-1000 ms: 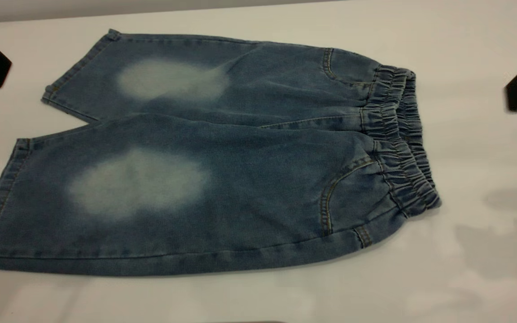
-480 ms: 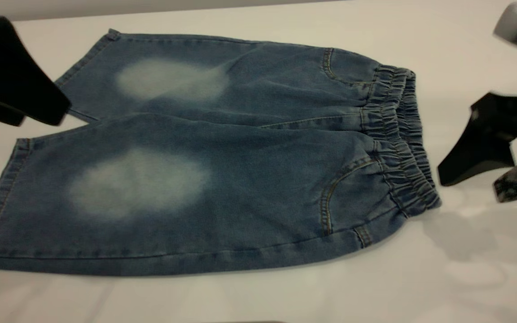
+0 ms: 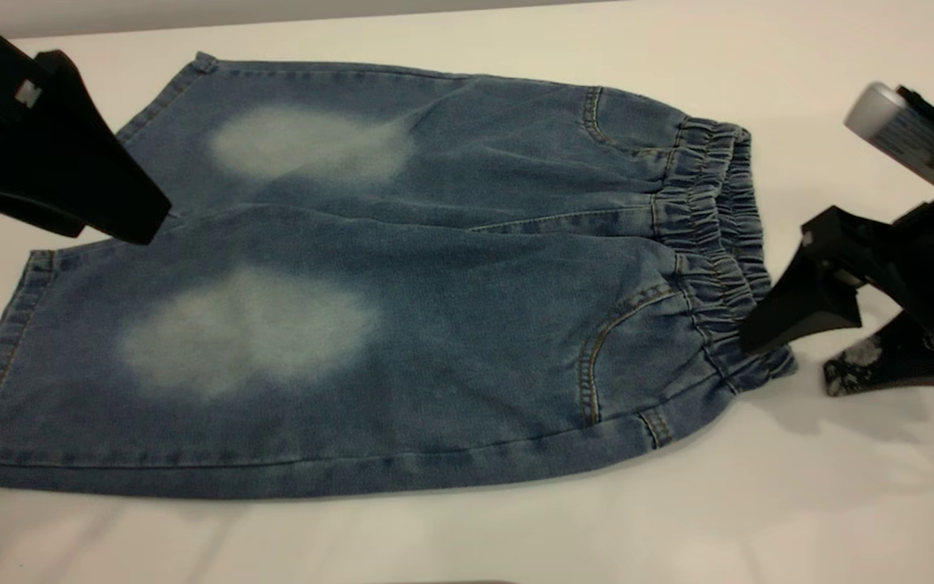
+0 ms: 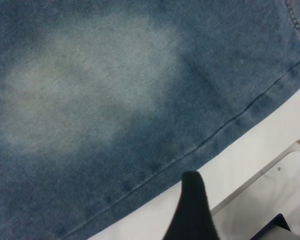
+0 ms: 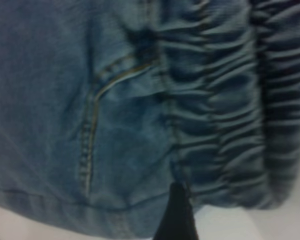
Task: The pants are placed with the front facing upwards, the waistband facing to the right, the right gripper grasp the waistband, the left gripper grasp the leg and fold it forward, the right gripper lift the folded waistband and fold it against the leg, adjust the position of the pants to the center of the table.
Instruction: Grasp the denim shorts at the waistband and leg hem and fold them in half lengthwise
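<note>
Two legs of the pants (image 3: 370,276) lie flat and front-up across the table (image 3: 840,503), hems toward the left, nearest leg running along the table's front. At the near end of the waistband (image 3: 718,251), the right gripper (image 3: 791,353) stands wide open, one finger over the gathered band and the scuffed finger (image 3: 880,365) down by the table beside it, holding nothing. Farther back, the left gripper (image 3: 122,215) hovers above the far leg's hem; it is wide open.
</note>
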Motion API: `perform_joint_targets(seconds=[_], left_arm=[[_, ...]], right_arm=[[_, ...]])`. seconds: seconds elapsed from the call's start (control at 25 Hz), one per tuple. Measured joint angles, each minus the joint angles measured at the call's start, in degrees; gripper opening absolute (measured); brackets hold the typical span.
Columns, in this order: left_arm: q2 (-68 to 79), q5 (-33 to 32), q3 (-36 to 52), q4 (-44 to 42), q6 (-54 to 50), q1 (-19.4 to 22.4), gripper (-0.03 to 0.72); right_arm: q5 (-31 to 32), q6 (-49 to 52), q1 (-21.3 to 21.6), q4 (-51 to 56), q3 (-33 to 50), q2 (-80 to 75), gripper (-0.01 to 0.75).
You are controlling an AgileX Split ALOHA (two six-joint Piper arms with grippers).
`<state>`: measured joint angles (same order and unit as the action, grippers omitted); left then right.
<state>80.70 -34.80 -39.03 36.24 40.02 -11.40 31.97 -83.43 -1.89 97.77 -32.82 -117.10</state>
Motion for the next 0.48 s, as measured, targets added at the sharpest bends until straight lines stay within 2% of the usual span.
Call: perform_joint_targets(seconds=[0.28,0.48], left_arm=[[0.0,1.6,0.0,0.0,0.0,0.0,0.515],[0.0,2.4,0.0,0.0,0.0,0.0,0.515]], right_arm=[[4.9,-1.3,1.8,-0.2,-0.3,-2.2,0.531],[5.6,-3.4,1.8,-0.2,-0.3,-2.3,0.531]])
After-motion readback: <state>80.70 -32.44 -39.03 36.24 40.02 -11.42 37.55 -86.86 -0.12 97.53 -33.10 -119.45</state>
